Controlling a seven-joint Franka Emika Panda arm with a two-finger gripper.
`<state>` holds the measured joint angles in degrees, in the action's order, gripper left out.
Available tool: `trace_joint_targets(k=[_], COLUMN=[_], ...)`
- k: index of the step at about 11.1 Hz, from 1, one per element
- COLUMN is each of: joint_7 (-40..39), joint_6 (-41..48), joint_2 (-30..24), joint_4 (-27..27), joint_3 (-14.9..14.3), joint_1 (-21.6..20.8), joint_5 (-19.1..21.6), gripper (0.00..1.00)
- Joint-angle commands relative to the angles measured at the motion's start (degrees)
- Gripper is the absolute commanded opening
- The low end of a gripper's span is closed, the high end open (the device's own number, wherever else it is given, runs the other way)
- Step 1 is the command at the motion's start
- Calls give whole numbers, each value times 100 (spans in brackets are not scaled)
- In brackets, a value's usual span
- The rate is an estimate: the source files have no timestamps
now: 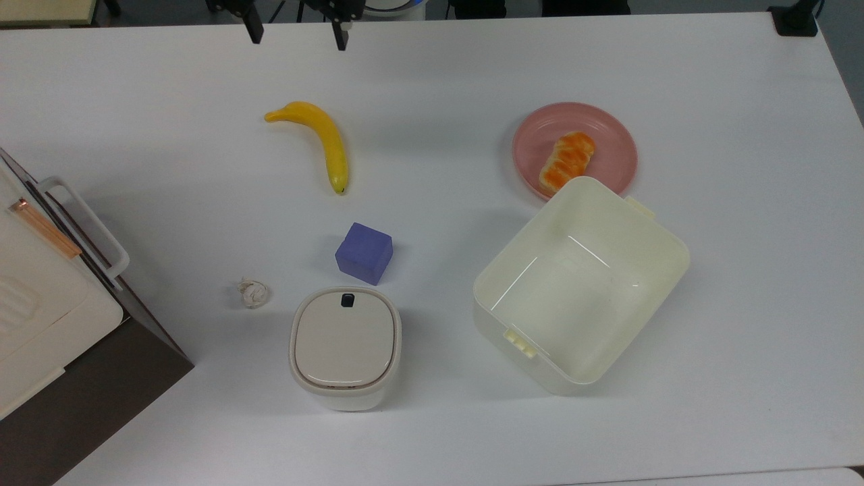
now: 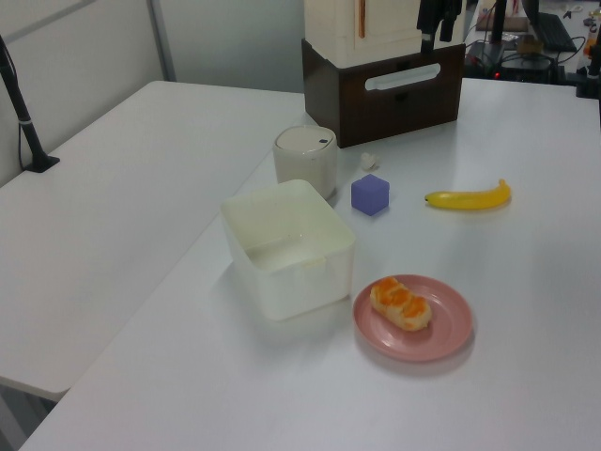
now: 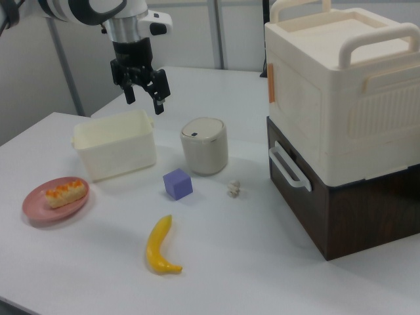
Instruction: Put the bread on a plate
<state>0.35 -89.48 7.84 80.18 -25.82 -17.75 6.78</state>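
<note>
The bread (image 1: 567, 160) lies on the pink plate (image 1: 611, 138), which touches the cream tub (image 1: 665, 253) in the top view. The gripper (image 3: 144, 96) hangs high above the table (image 1: 742, 304) with its two fingers spread wide and holding nothing, well apart from the plate and beyond the banana (image 1: 324, 140).
</note>
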Motion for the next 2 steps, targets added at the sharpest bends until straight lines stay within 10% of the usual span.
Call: trace_joint_targets(k=[1, 2], joint_7=[44, 44], joint_6=[98, 98], joint_2=[-81, -81], joint_4=[86, 86], joint_3=[24, 33], joint_1=[-53, -53], joint_5=[-54, -54], gripper=[100, 100])
